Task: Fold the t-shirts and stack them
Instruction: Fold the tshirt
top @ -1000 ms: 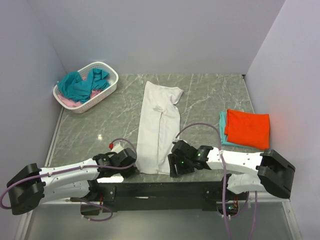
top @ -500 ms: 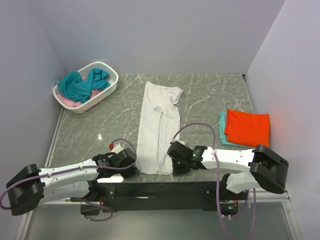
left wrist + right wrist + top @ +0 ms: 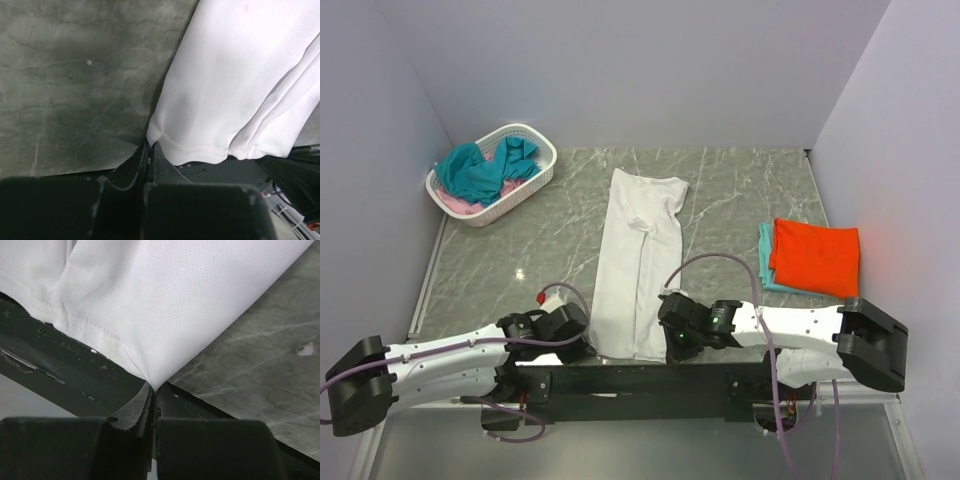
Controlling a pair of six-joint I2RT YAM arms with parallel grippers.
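Fold step: left gripper (image 3: 150, 146) and right gripper (image 3: 154, 388) each clamped a hem corner of the white t-shirt (image 3: 640, 250), stretched lengthwise mid-frame; next move probably needs both corners carried evenly toward the collar.

1. Clad in smooth white shells along the left arm (image 3: 450, 352) and the right arm (image 3: 800, 322).
2. Jointed with chunky black housings, the largest a rounded black block at each outer end.
3. Strung with a grey-purple cable (image 3: 705, 262) curving over each arm.
4. Marked by a small red spot (image 3: 540, 296) on the left and a green light (image 3: 714, 314) on the right.
5. Tipped with matt black fingers on the left gripper (image 3: 149, 150) and the right gripper (image 3: 154, 392), faintly speckled with pale flecks.
6. Bolted to a black base rail (image 3: 640, 378), dotted with small holes or screws in the right wrist view.
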